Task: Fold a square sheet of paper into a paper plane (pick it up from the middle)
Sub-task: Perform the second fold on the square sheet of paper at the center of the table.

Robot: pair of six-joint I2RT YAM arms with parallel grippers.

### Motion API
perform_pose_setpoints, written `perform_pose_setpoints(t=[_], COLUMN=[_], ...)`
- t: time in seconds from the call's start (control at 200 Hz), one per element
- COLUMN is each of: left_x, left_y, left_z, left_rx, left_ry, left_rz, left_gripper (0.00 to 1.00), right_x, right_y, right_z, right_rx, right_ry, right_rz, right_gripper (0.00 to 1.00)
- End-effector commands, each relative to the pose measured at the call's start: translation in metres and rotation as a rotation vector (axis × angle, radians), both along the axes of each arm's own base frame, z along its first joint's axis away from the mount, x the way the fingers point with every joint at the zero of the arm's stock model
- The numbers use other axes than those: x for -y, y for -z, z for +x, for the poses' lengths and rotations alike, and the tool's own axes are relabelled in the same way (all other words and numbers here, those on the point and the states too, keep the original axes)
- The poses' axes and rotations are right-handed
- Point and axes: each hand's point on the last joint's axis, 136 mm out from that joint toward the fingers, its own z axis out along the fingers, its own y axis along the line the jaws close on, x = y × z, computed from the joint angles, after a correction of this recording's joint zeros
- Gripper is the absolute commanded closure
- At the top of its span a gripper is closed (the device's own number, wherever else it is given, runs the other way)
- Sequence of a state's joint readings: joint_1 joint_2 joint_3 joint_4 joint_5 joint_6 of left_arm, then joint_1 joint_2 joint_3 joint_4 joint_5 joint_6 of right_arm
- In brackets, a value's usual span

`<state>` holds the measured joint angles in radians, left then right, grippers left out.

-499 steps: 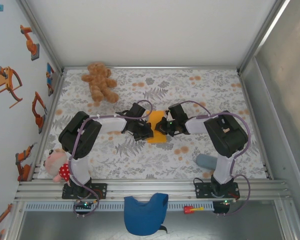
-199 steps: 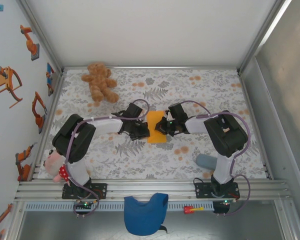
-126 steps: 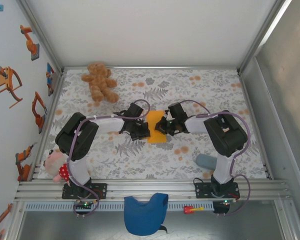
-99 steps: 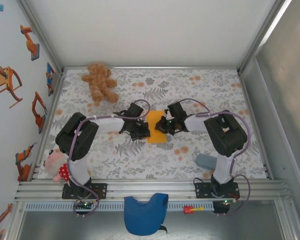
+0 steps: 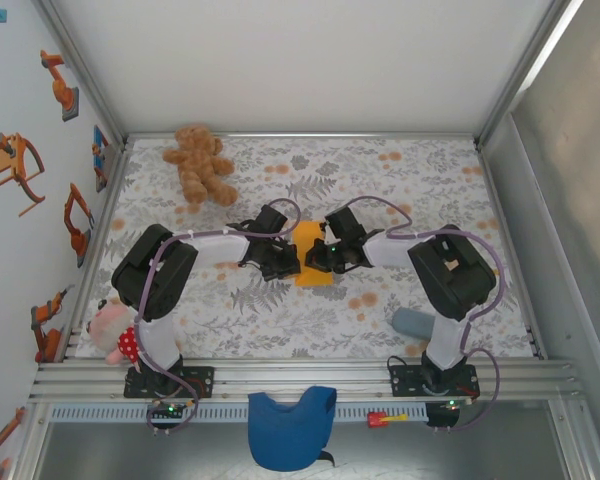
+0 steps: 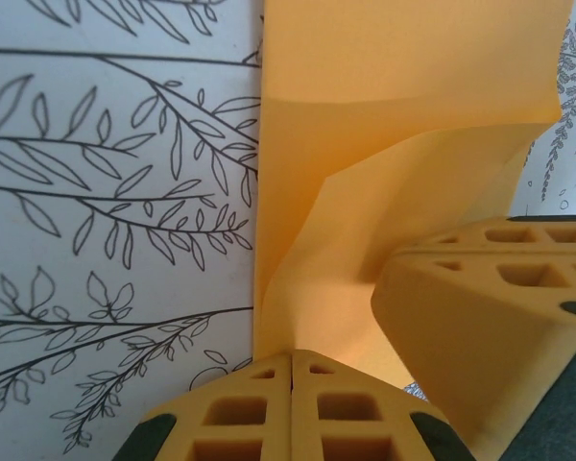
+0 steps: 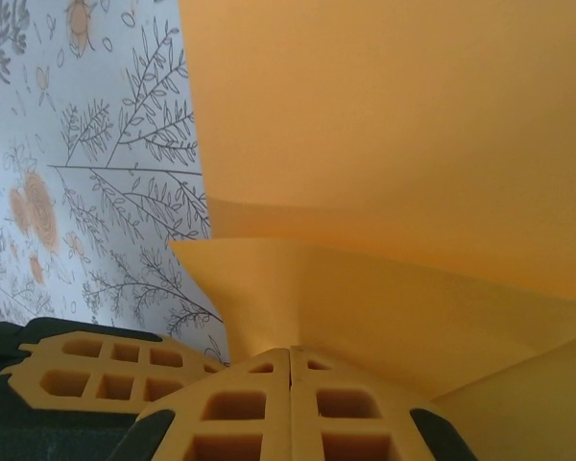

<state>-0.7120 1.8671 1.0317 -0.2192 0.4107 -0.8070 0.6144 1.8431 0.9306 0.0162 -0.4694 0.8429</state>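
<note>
1. The square sheet of paper (image 5: 315,277) lies at the middle of the table (image 5: 410,190), between the two arms. From above it reads as a narrow orange strip rather than a full square.
2. In the left wrist view the sheet (image 6: 403,77) is buckled, with one soft crease and a raised flap. I see no pointed nose and no wings, so I judge the paper plane barely begun: perhaps a first lengthwise fold in hand, with the nose folds and wing folds left to do.
3. The left gripper (image 6: 293,357) has its jaws pressed together, and the paper's near edge runs into the tips. It looks nipped there.
4. The right gripper (image 7: 290,353) is likewise closed, with a folded layer meeting its tips.
5. The two grippers sit almost touching over the sheet, and each one's finger shows in the other's wrist view.
6. Both grippers cover the sheet's middle from above. How many layers are stacked, and whether the edges line up, I cannot tell.
7. The teddy bear (image 5: 201,165) lies well apart at the far left.
</note>
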Motion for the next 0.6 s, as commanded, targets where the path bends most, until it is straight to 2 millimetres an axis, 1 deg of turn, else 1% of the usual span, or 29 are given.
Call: perform_pose_setpoints(t=[0.0, 0.035, 0.125, 0.23, 0.311, 0.451, 0.531, 0.596], left_x=[-0.028, -0.030, -0.033, -0.036, -0.037, -0.035, -0.031, -0.025], left_y=[0.031, 0.032, 0.033, 0.036, 0.038, 0.035, 0.031, 0.021], left_z=[-0.022, -0.023, -0.026, -0.028, -0.030, -0.029, -0.026, -0.019], left_rx=[-0.106, -0.110, -0.119, -0.130, -0.138, -0.131, -0.122, -0.098], left_ry=[-0.017, -0.018, -0.022, -0.025, -0.024, -0.017, -0.012, -0.007], left_rz=[0.144, 0.150, 0.161, 0.167, 0.168, 0.158, 0.144, 0.117], left_gripper=[1.00, 1.00, 1.00, 1.00, 1.00, 1.00, 1.00, 1.00], right_x=[0.006, 0.008, 0.020, 0.041, 0.058, 0.082, 0.083, 0.081], right_y=[0.014, 0.016, 0.024, 0.031, 0.031, 0.022, 0.012, -0.002], right_z=[0.002, 0.003, 0.010, 0.024, 0.038, 0.061, 0.068, 0.070], right_rx=[0.006, 0.004, -0.003, -0.008, -0.002, 0.026, 0.044, 0.071], right_ry=[0.007, 0.011, 0.044, 0.097, 0.140, 0.190, 0.190, 0.183], right_rz=[-0.042, -0.051, -0.076, -0.090, -0.080, -0.070, -0.057, -0.041], right_gripper=[1.00, 1.00, 1.00, 1.00, 1.00, 1.00, 1.00, 1.00])
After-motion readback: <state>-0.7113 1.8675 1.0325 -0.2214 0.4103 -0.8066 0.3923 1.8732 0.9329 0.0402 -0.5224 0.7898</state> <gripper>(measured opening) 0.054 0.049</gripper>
